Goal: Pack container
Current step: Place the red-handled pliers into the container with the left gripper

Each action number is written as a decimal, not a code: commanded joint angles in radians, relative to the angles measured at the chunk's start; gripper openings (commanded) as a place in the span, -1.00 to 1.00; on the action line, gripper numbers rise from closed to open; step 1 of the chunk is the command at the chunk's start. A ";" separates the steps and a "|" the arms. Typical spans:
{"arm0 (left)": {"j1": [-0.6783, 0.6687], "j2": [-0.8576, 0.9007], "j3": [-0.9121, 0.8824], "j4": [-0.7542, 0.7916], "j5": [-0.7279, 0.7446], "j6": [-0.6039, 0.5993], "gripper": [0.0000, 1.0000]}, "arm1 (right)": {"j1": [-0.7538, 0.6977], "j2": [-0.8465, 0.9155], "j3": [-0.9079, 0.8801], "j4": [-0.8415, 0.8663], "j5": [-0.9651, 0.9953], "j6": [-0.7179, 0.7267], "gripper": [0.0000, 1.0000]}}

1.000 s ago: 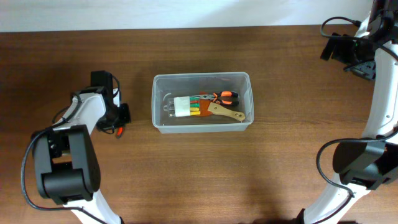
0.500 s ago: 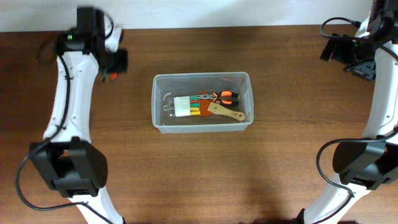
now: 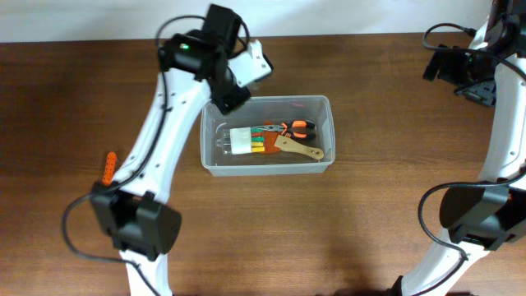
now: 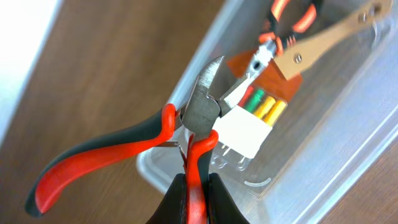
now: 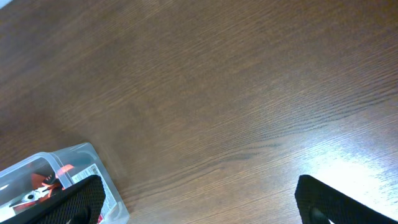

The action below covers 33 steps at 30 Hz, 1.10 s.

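Observation:
The container (image 3: 327, 156) is a large clear bin at mid-table. It holds a small clear case with coloured pieces (image 3: 245, 141), orange-and-black pliers (image 3: 294, 127) and a wooden-handled tool (image 3: 299, 150). My left gripper (image 3: 230, 94) hovers over its back left corner. In the left wrist view it (image 4: 197, 180) is shut on one handle of red-and-black cutters (image 4: 202, 112), whose head points over the container (image 4: 348, 143). My right gripper (image 5: 199, 199) is open and empty, far right of the container's corner (image 5: 93, 152).
A small orange object (image 3: 108, 167) lies on the wooden table to the left of the container. The right arm (image 3: 468, 70) is raised at the back right corner. A white wall runs along the table's far edge.
My left arm has swung from the table's left side, up along the back edge, to the container's back left corner, carrying the cutters. The right arm has not moved.

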 commanded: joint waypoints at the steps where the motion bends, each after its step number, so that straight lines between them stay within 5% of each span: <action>1: -0.016 0.106 -0.031 -0.024 0.037 0.127 -0.97 | -0.002 0.014 -0.007 -0.003 -0.006 0.009 0.97; 13: -0.025 0.251 -0.034 -0.039 0.036 0.179 -0.95 | -0.002 0.014 -0.007 -0.003 -0.005 0.008 0.97; 15: -0.025 0.251 -0.034 -0.042 0.035 0.175 -0.71 | -0.002 0.014 -0.007 -0.003 -0.005 0.008 0.97; 17: -0.025 0.246 -0.033 -0.043 0.013 0.128 0.23 | -0.002 0.014 -0.007 -0.003 -0.005 0.008 0.97; 19: -0.020 0.230 -0.033 -0.043 -0.010 0.051 0.60 | -0.002 0.014 -0.007 -0.003 -0.005 0.008 0.97; 23: 0.000 0.116 -0.024 -0.046 -0.041 -0.084 0.96 | -0.002 0.014 -0.007 -0.002 -0.005 0.008 0.97; 33: 0.212 -0.265 -0.017 -0.173 -0.080 -0.241 0.99 | -0.002 0.014 -0.007 -0.002 -0.005 0.009 0.97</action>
